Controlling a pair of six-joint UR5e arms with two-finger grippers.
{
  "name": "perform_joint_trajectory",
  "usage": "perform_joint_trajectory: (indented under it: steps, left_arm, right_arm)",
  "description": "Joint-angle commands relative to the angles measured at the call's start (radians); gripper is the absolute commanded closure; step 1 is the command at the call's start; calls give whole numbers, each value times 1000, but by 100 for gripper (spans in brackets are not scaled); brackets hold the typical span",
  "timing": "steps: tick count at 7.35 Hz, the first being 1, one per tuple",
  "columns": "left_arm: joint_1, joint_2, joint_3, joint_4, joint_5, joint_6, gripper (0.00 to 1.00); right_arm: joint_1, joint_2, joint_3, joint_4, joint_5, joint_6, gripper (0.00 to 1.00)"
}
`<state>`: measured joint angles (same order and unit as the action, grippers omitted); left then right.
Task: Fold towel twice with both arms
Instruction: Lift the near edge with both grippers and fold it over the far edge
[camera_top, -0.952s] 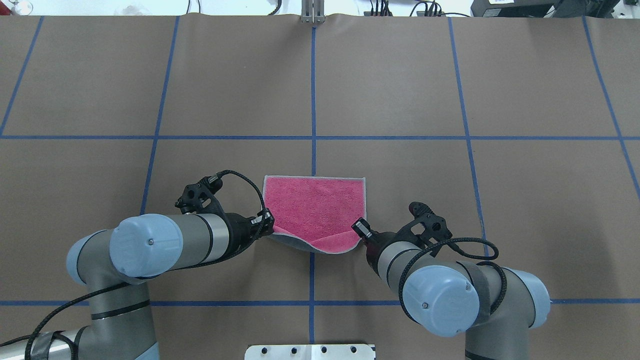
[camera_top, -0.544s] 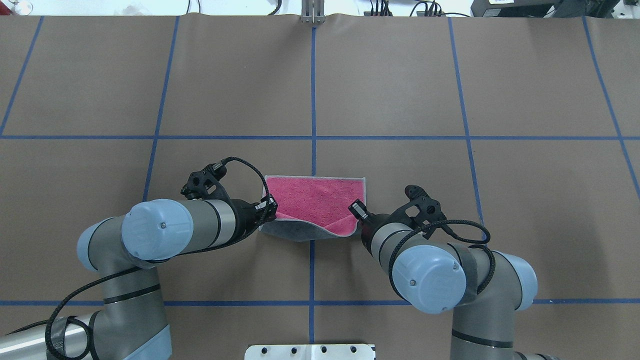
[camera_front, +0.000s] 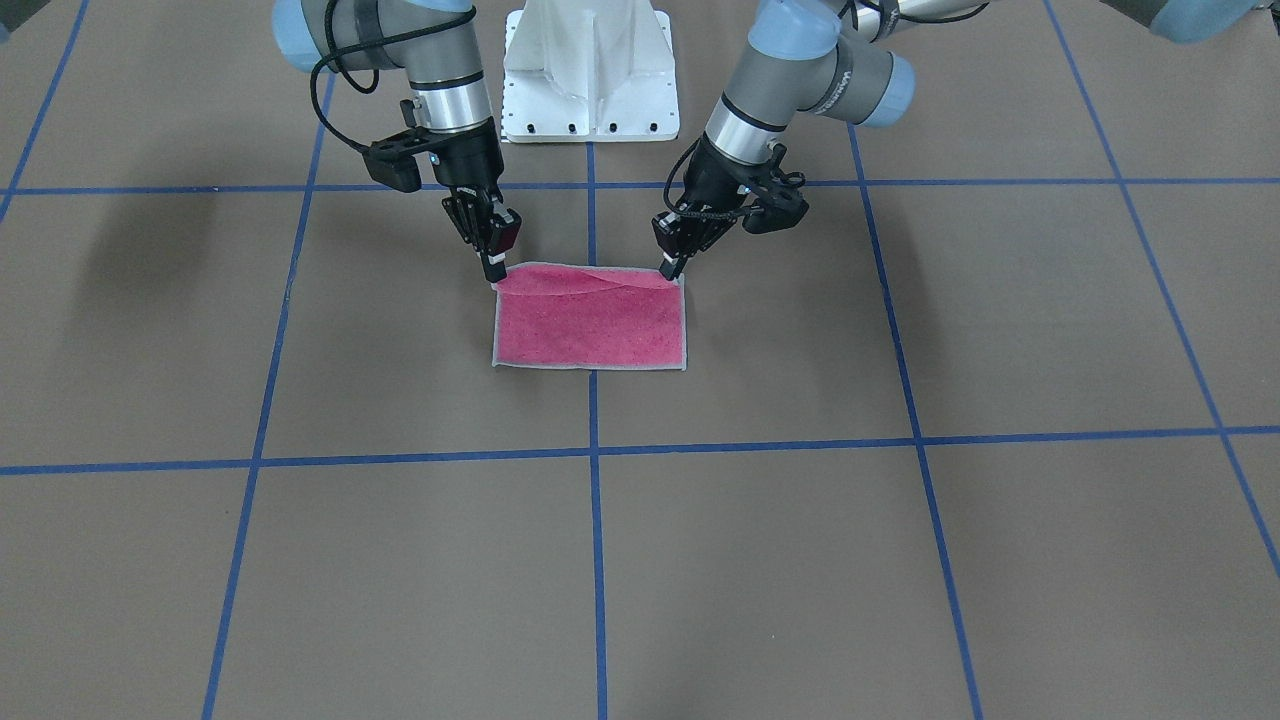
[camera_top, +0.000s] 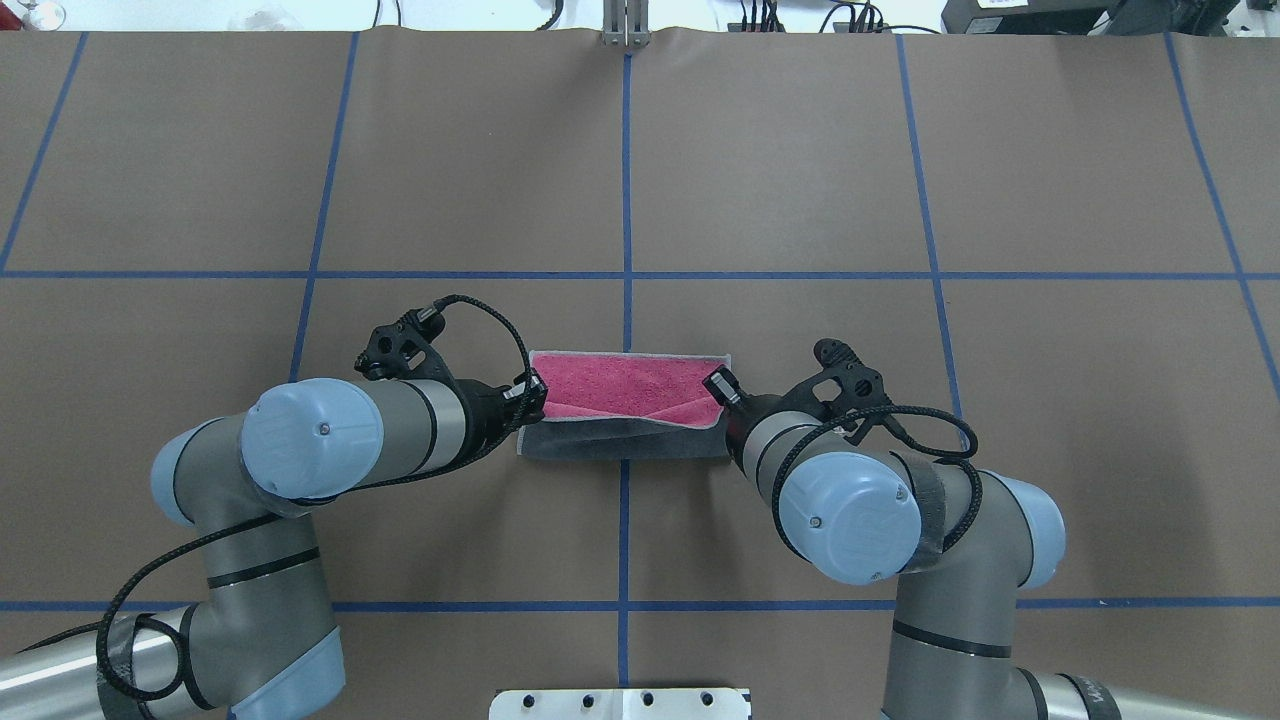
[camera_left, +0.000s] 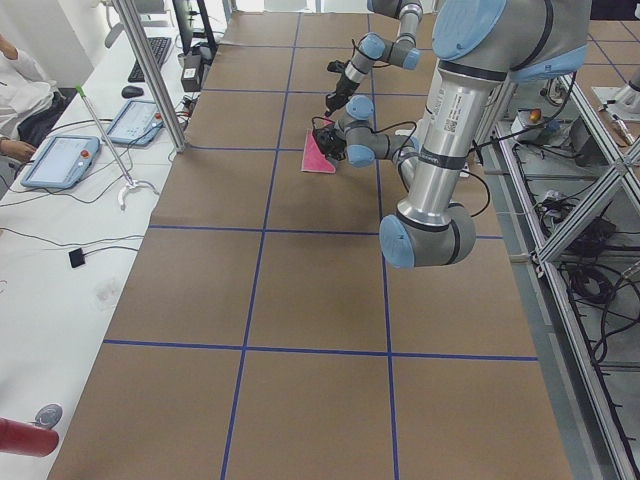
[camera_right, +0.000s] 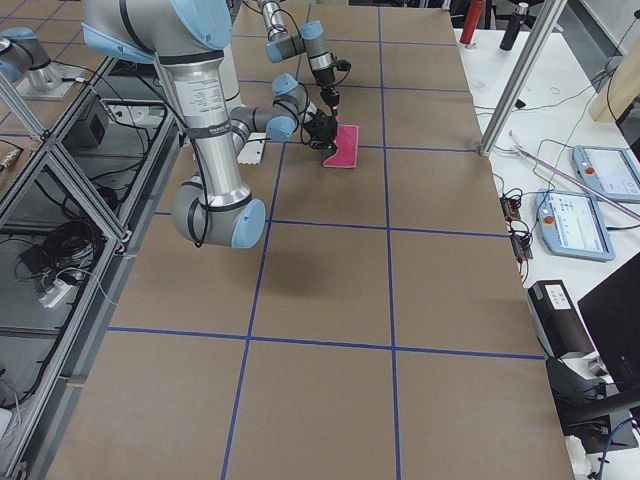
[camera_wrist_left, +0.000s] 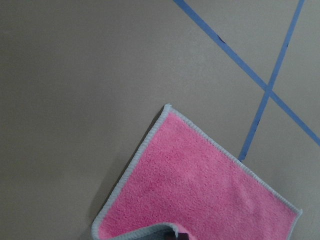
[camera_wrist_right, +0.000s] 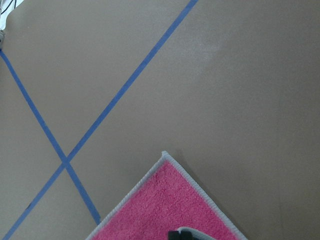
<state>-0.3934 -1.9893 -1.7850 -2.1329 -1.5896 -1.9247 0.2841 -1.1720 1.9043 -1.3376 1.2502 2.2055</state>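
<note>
Left gripper (camera_top: 537, 395) of mine is pinched tight on one robot-side corner of the towel (camera_top: 640, 382), and my right gripper (camera_top: 718, 386) is clamped the same way on the other robot-side corner. Between them I hold that edge lifted off the table (camera_top: 800, 180), with a slight sag and a crease across its middle. From overhead, the raised part shows its grey face as a dark band on my side, with the pink face beyond it. The towel's far edge lies flat on the brown surface. The cloth straddles the blue tape line (camera_top: 627, 200) that runs away from my base along the table's middle. In the front-facing view my fingertips point down at the two held corners, and the pink face spreads flat from there away from my base. Each wrist camera looks over the pink face to a far corner lying flat, bordered by light grey edging.
</note>
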Motion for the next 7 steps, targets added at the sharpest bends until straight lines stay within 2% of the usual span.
perform_joint_trajectory:
  steps: [1,3,5,7]
  left_arm:
    - [-16,0,9,1,0,1,100]
    - [-22,-3,27,-1,0,0,100]
    - [-36,-60,90,-2,-1,1,100]
    - [-45,-72,102,-4,-1,1,100]
  right_arm:
    - [4,26,-33,0,0,0,100]
    - [7,43,-54,0,0,0,100]
    - [15,44,-56,2,0,-19,100]
    - [24,44,-57,0,0,-33,100]
